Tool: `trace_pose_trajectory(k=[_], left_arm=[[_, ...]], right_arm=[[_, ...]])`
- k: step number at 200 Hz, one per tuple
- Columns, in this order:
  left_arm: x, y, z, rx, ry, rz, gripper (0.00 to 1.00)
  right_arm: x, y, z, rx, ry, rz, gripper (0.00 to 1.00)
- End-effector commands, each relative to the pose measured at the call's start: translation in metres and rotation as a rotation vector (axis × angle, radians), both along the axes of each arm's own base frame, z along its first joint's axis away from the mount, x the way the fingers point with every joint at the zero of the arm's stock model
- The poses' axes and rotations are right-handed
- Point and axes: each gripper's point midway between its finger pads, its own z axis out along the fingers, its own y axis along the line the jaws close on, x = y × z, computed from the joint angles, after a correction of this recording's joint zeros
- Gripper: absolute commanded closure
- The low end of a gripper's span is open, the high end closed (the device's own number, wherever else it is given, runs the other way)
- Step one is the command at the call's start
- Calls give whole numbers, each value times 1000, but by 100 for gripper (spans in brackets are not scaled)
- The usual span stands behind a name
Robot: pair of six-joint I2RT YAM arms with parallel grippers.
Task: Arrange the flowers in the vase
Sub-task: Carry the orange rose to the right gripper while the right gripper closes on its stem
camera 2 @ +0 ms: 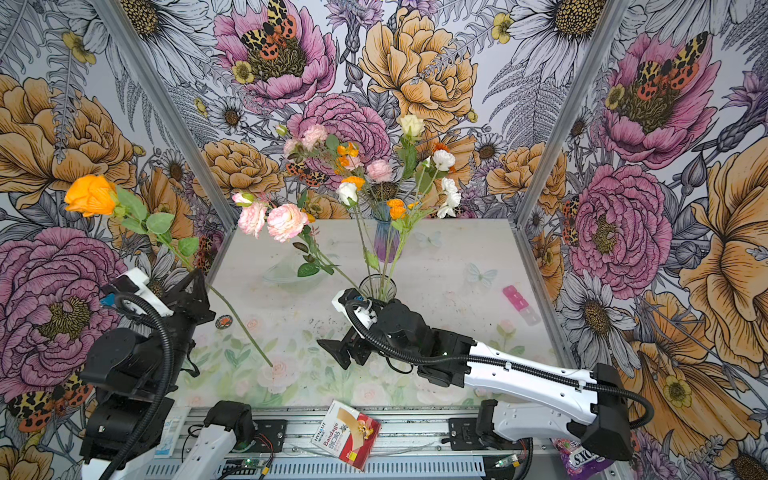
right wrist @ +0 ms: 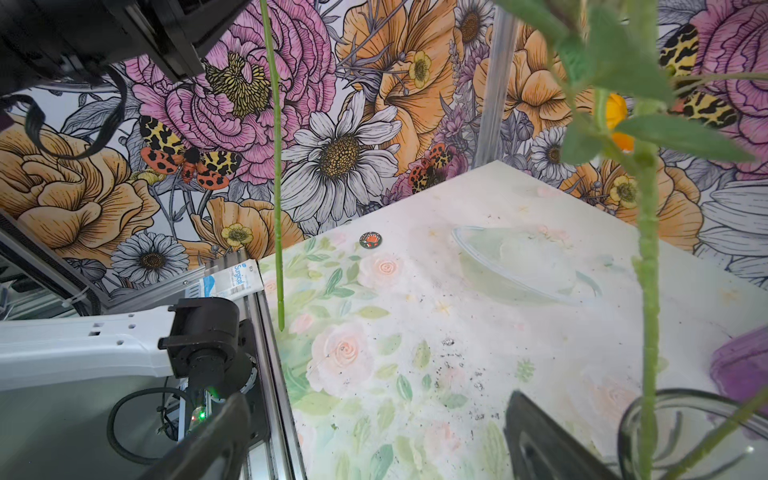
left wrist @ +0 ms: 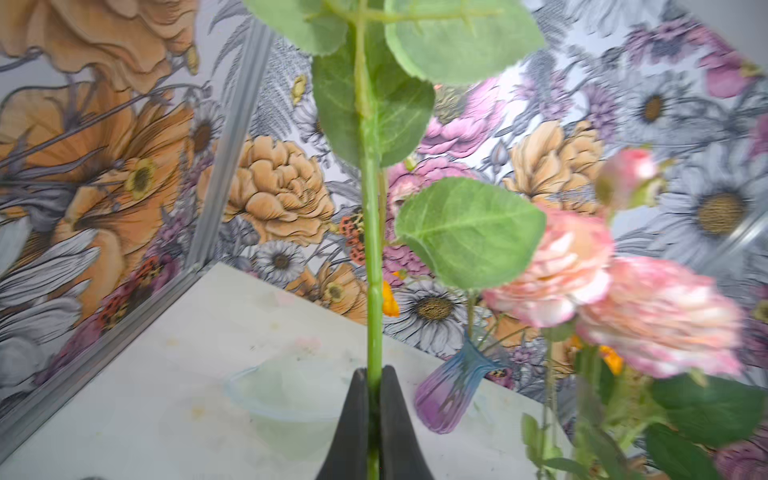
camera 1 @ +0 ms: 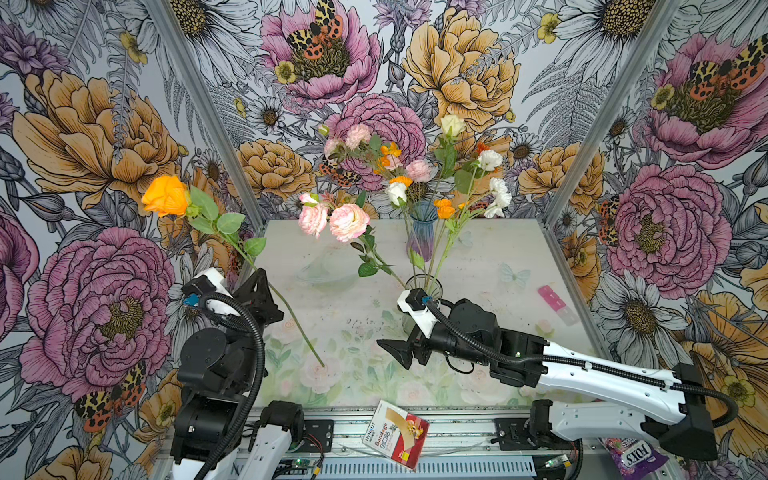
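Left hand: raised at the left edge of the tabletop, where I have it clamped on the stem of an orange rose. In the left wrist view both fingers press the green stem between them, with leaves above. The bloom leans out to the left against the patterned wall, and the stem slants down to the right past this hand. Whether its lower end touches the tabletop I cannot tell.

A small round badge lies just beside this hand in a top view. A faint bowl-like shape is printed on the tabletop farther back, left of centre.

At the centre stands the clear vase, upright, holding the other flowers. Two pink blooms lean out to the left, and white, orange, pink and cream blooms rise above the rim. A blue-and-purple vase stands behind it.

My right hand is raised in front of the clear vase, just left of its rim, with its fingers wide apart and holding nothing. The right wrist view shows bare tabletop between them and the vase rim beside one finger.

A pink block lies near the right edge. A bandage box leans on the front rail.
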Motion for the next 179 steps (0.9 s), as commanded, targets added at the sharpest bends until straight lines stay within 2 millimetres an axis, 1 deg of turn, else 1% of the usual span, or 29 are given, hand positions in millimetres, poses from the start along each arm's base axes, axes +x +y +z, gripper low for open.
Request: trace_pose_trajectory(k=[1, 18, 37, 57, 77, 94, 107, 121, 136, 150, 162, 179], left_arm=[[-12, -46, 38, 56, -204, -259, 100], [-11, -70, 42, 78, -223, -393, 100], [-19, -97, 50, 98, -255, -553, 100], [-24, -113, 50, 133, -270, -622, 100], [-32, -129, 53, 156, -297, -689, 100], [-35, -143, 56, 175, -306, -738, 100], [-34, -152, 55, 182, -299, -760, 100], [-33, -162, 52, 196, -292, -784, 100], [-31, -171, 48, 212, -284, -796, 100], [-30, -178, 46, 224, -279, -803, 100], [-29, -182, 44, 234, -276, -803, 100], [-27, -186, 42, 238, -273, -797, 100]], right_arm=[[-8, 12, 32, 55, -41, 74, 9], [-12, 17, 49, 80, -66, 107, 14], [-13, 23, 65, 99, -96, 130, 19], [-12, 30, 80, 114, -127, 147, 23], [-8, 38, 95, 130, -155, 149, 24], [-4, 43, 106, 141, -183, 154, 26], [0, 45, 115, 151, -197, 145, 28], [2, 47, 121, 161, -203, 148, 33], [4, 49, 122, 162, -204, 149, 36], [4, 49, 123, 164, -204, 149, 41], [6, 49, 122, 162, -202, 144, 49], [7, 49, 122, 161, -200, 136, 63]])
